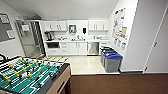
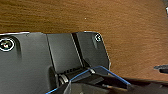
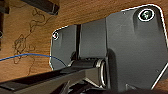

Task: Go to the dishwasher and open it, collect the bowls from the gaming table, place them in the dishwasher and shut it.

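Kitchenette straight ahead at the far end of the room, white cabinets (image 1: 77,48) above and below a counter, and tucked under that counter is the dishwasher (image 1: 93,48), its brushed-steel front shut and well apart from the robot across pale floor and brown wood-grain floor (image 1: 117,83). Recycling bins (image 1: 112,62) stand along the wall on the right, near the dishwasher, so the approach lane looks a little tight on that side. Close in at lower left sits the foosball table (image 1: 27,75), green field and rods; no bowls to be made out from here. My read on the dishwasher door: stiff, hinged low and fairly heavy, with smooth steel that would be slippery, so the bar along the top edge is the place to hook and pull, though the handle is too small to see clearly. Both wrist views look down on wood-grain floor; whether either arm's jaws are wide or narrow I cannot tell.
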`<state>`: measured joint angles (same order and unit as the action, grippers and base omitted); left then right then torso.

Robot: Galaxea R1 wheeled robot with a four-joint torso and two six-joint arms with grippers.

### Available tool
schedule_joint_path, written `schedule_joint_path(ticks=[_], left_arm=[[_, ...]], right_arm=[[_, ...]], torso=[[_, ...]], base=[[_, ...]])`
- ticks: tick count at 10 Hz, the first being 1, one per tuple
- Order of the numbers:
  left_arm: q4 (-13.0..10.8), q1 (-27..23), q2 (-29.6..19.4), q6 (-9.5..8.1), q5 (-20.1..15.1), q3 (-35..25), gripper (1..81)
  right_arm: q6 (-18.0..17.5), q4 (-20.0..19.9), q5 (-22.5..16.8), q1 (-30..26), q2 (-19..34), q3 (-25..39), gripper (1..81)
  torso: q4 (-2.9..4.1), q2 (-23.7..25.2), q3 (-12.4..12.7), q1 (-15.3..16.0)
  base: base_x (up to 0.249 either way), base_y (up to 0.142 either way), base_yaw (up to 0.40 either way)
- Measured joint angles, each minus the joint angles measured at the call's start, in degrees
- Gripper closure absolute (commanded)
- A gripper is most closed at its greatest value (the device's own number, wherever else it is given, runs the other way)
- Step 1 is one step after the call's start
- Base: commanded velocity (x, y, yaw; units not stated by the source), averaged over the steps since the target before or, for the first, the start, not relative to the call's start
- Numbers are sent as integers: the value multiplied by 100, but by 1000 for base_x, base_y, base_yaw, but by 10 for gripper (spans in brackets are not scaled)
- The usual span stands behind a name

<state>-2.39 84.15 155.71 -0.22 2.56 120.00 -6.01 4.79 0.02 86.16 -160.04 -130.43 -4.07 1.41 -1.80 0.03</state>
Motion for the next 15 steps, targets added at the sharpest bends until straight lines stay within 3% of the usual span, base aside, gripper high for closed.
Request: schedule_joint_path(ticks=[3,15], left_arm=[[0,0,2,0,0,0,10],[0,-2,-15,0,0,-68,10]], right_arm=[[0,0,0,5,2,-6,10],[0,0,0,9,-88,-135,10]], torso=[[0,0,0,-2],[0,2,0,-3]], base=[[89,-61,0],[99,0,0]])
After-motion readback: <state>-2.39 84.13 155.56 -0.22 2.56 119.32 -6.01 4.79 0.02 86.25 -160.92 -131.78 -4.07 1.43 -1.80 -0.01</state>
